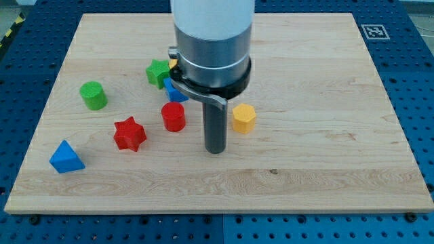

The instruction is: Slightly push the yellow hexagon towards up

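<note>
Camera view shows my tip [215, 150], bare rod holding nothing, just left and below the yellow hexagon [243, 118]; approach seems underway, next I'd slide beneath it, then nudge upward.

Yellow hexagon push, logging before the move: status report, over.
My tip down on the board, just left of and below the yellow hexagon, not touching. Hexagon unmoved. Nothing above it; red cylinder sits off left.
</note>
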`<control>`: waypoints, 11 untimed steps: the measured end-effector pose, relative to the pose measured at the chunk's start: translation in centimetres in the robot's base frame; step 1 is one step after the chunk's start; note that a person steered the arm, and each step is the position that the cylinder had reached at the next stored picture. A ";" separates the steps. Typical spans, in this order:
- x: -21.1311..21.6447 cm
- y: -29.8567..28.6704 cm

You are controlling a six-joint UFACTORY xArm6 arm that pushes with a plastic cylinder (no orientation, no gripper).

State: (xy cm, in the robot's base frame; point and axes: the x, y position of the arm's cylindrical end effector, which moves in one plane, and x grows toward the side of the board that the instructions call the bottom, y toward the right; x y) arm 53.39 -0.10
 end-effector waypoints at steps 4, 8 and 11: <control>-0.8 6.2; -2.8 4.4; -3.1 5.9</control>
